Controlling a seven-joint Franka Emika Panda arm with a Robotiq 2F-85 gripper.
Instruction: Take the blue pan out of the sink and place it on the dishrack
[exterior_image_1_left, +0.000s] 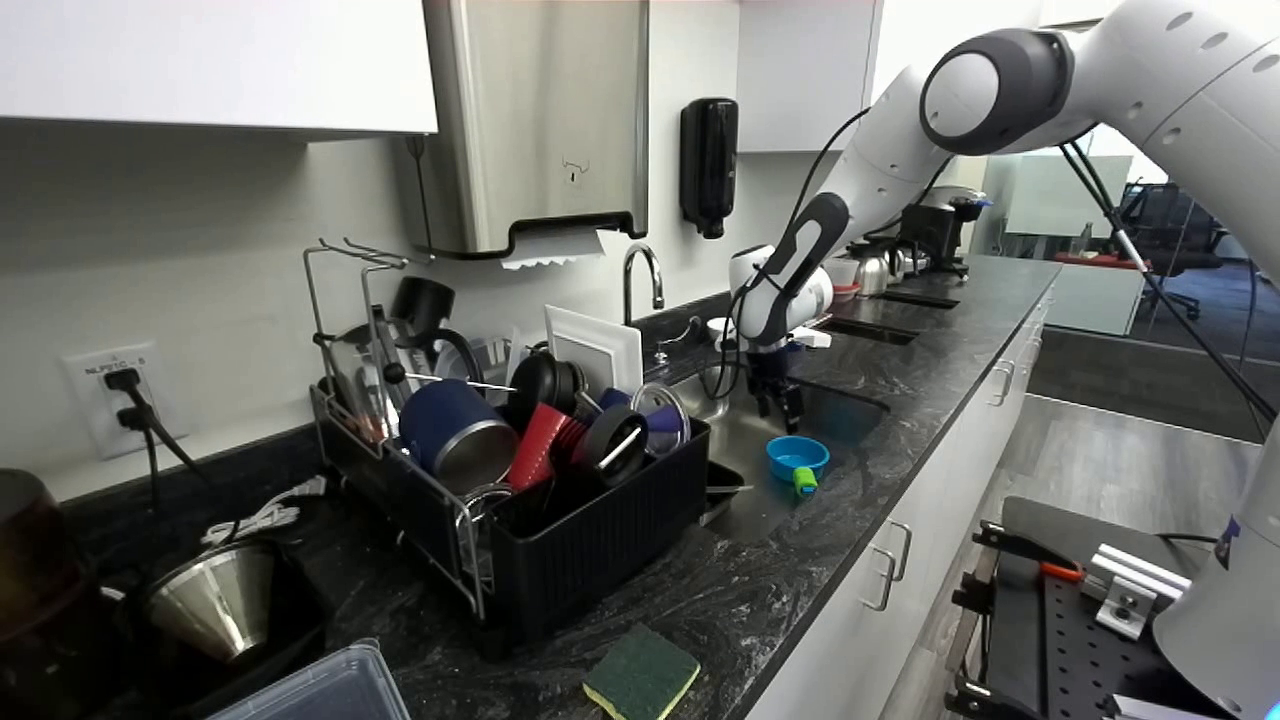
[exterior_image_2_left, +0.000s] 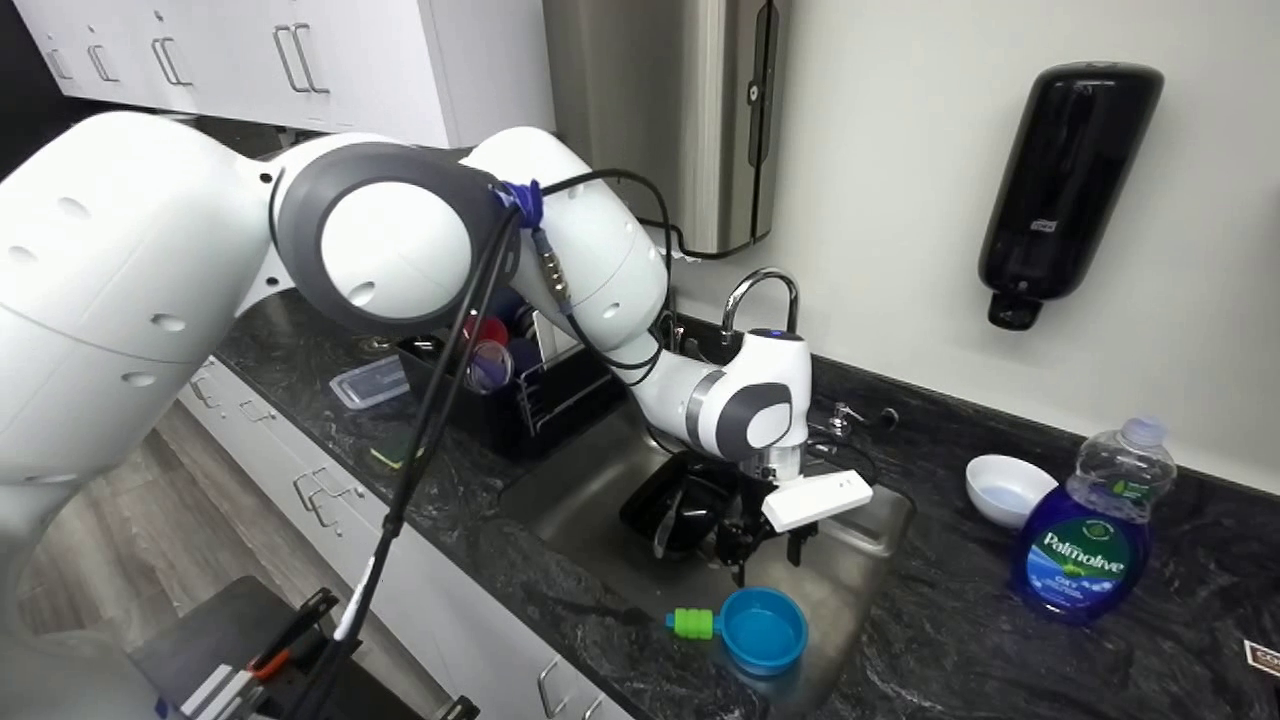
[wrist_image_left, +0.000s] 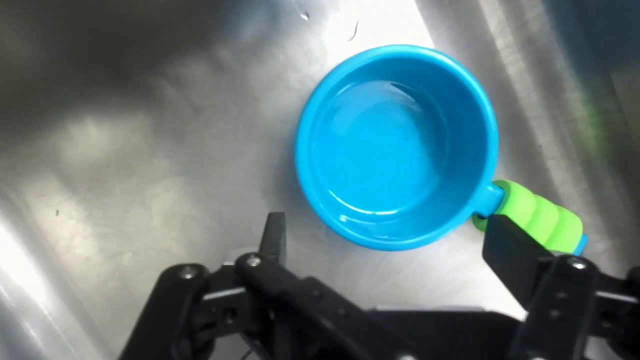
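The small blue pan (exterior_image_1_left: 797, 455) lies upright in the metal sink (exterior_image_1_left: 742, 500), near the counter's front side. In an exterior view the pan (exterior_image_2_left: 763, 632) has its green-gripped handle pointing toward the front edge. The wrist view shows the pan (wrist_image_left: 387, 145) from above, empty, its handle at lower right. My gripper (wrist_image_left: 385, 225) is open with nothing between its fingers; the right finger overlaps part of the handle in this view. In both exterior views the gripper (exterior_image_1_left: 780, 418) (exterior_image_2_left: 768, 570) hangs above the sink, apart from the pan. The black dishrack (exterior_image_1_left: 610, 545) stands beside the sink.
The dishrack is crowded with a blue pot (exterior_image_1_left: 455, 435), red cups (exterior_image_1_left: 540, 445), lids and a white tray (exterior_image_1_left: 598, 350). A black dish (exterior_image_2_left: 685, 495) sits in the sink. The faucet (exterior_image_2_left: 762, 280) rises behind. A soap bottle (exterior_image_2_left: 1085, 545) and white bowl (exterior_image_2_left: 1008, 488) stand beside the sink.
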